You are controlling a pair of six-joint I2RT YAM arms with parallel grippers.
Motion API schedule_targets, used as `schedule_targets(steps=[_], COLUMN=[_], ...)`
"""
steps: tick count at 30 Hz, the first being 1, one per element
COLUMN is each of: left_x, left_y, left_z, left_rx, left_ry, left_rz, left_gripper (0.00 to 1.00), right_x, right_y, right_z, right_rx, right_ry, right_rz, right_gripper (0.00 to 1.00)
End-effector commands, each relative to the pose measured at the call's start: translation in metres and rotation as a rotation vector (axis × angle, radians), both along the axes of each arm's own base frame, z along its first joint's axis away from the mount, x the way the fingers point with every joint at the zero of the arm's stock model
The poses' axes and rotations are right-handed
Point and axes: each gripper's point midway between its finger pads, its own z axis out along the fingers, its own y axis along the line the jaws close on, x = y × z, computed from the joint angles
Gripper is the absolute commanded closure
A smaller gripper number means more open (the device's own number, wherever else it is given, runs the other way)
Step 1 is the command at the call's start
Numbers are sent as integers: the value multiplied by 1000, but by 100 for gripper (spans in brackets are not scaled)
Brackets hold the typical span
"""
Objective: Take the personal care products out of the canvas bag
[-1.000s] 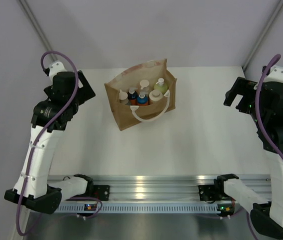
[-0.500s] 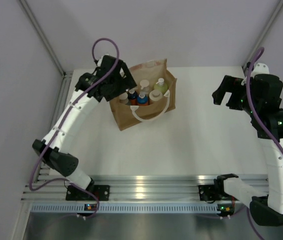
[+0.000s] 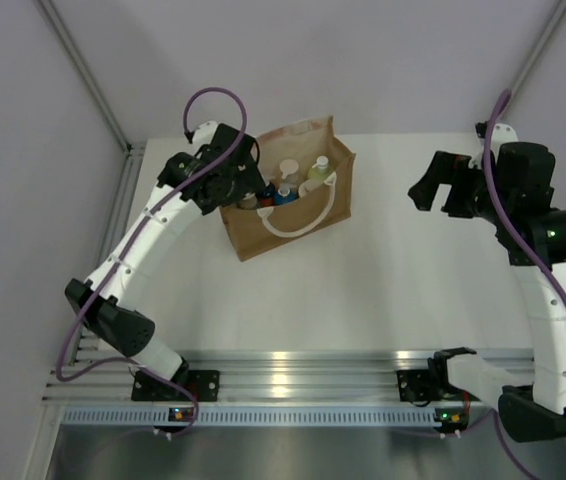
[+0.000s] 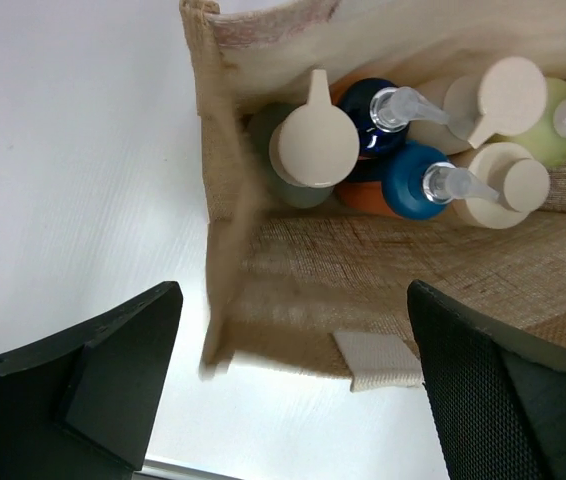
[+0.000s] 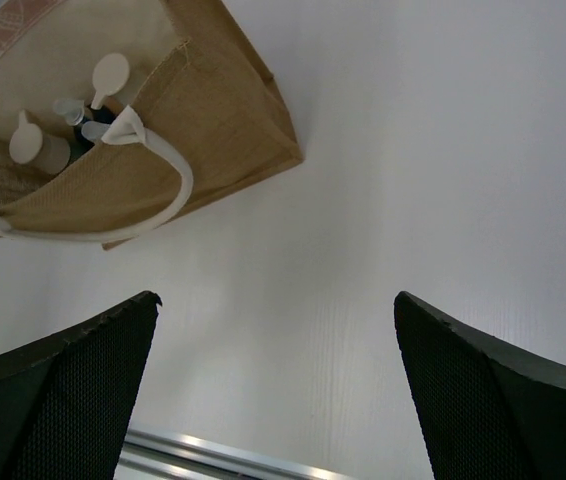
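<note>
My left gripper (image 4: 293, 295), jaws wide, hangs above the tan woven canvas bag (image 4: 363, 270) holding the small plastic pump bottles (image 4: 313, 145). My right gripper (image 5: 275, 300) gapes well aside. The bottles are tightly packed, so a finger may snag a neighbour and tip the bag.

I get soft, even light from above; the white table (image 3: 413, 290) reads bright, with only faint shadows. The metal rail (image 3: 293, 362) at the near edge throws back a white patch of glare. On the left wrist view the near wall of the bag (image 4: 293, 280) smears into blur at its corner, and the fingers (image 4: 113, 370) are dark, soft-edged shapes. The right wrist view is sharper, its tabletop nearly washed out.
</note>
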Motion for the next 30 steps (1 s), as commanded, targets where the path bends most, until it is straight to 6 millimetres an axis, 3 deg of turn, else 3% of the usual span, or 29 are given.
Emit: schedule_targets(steps=[1, 3, 6, 8, 11, 13, 16, 18, 19, 23, 25, 26, 27, 30], left_x=[-4, -6, -17, -24, -27, -22, -14, -14, -17, -25, -27, -31, -33, -42], left_y=[13, 18, 27, 29, 21, 10, -6, -6, -4, 0, -3, -2, -2, -4], left_z=[40, 51, 45, 37, 7, -10, -18, -19, -26, -43, -50, -60, -62, -77], left_rx=[74, 78, 67, 53, 47, 31, -20, -30, -21, -21, -33, -30, -39, -33], left_ry=[-81, -114, -97, -78, -3, 32, 18, 10, 25, 49, 50, 73, 77, 104], left_rz=[-21, -9, 40, 60, 41, 12, -32, -25, -22, -17, -24, -26, -24, -31], left_gripper=[1, 1, 1, 1, 4, 14, 38, 46, 56, 68, 81, 94, 100, 100], right_x=[4, 5, 5, 5, 6, 7, 8, 8, 8, 8, 9, 9, 9, 13], right_y=[4, 4, 5, 5, 6, 9, 14, 16, 16, 20, 20, 21, 22, 30], right_z=[8, 7, 1, 0, -1, 0, 3, 3, 2, -1, -2, -2, -3, -6], right_rx=[20, 24, 28, 26, 28, 34, 40, 40, 37, 38, 36, 36, 36, 53], right_ry=[-22, -22, -10, -8, -3, -2, -4, -3, 1, 8, 11, 10, 13, 24], right_rz=[20, 22, 22, 20, 29, 45, 63, 73, 76, 89, 92, 96, 99, 130], right_gripper=[1, 0, 0, 1, 0, 0, 0, 1, 1, 2, 2, 2, 2, 2])
